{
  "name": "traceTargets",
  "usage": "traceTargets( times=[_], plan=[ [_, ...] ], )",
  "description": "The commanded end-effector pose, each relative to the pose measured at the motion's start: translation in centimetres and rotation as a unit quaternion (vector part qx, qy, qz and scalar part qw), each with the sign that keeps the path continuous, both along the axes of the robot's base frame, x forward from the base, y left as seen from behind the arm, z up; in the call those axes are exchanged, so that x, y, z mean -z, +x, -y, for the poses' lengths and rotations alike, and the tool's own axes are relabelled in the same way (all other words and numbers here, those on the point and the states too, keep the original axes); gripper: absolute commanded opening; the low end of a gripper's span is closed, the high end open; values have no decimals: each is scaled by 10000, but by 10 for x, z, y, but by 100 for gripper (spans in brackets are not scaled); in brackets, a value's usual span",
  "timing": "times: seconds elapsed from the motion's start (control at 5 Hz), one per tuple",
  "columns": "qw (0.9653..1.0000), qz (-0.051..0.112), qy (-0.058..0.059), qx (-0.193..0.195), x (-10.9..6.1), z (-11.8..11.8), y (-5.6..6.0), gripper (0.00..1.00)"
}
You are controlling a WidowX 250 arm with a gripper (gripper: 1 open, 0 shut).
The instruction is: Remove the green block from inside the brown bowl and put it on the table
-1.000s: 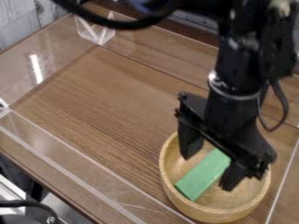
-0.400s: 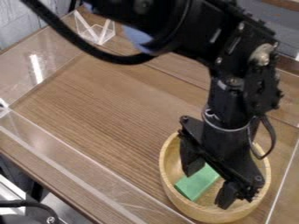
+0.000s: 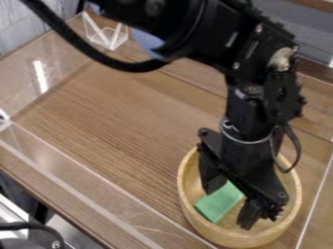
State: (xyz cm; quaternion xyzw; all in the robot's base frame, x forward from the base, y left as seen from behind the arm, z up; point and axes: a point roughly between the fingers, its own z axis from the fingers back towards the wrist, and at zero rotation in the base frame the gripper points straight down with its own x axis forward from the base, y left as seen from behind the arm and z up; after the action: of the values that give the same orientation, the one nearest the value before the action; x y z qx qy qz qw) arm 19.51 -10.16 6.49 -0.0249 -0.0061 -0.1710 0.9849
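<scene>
The brown bowl [image 3: 192, 195] sits near the front right of the table [image 3: 117, 107]. Inside it lies the green block [image 3: 220, 202], its upper end hidden behind my black gripper [image 3: 240, 195]. The gripper points straight down into the bowl, jaws open, with one finger [image 3: 212, 181] at the block's left and the other finger [image 3: 270, 208] at its right. The block rests on the bowl's floor between them. Whether the fingers touch it cannot be told.
Low clear acrylic walls [image 3: 53, 146] run along the table's left and front edges. The black arm [image 3: 196, 29] reaches in from the top of the view. Bare wood-grain tabletop spreads to the left of the bowl.
The gripper has sunk deeper into the bowl, so its open fingers now straddle the green block and cover more of it. The block has not moved.
</scene>
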Motion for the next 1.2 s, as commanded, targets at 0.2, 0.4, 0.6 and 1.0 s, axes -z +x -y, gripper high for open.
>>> traceTargets(
  times=[0.2, 0.4, 0.6, 1.0],
  plan=[
    [9998, 83, -146, -61, -1, -3, 8, 100],
    [9998, 53, -174, -89, 1, -4, 9, 100],
    [9997, 26, -197, -129, 4, -6, 11, 100],
    [9996, 5, -220, -152, 16, -8, 13, 100]
  ],
)
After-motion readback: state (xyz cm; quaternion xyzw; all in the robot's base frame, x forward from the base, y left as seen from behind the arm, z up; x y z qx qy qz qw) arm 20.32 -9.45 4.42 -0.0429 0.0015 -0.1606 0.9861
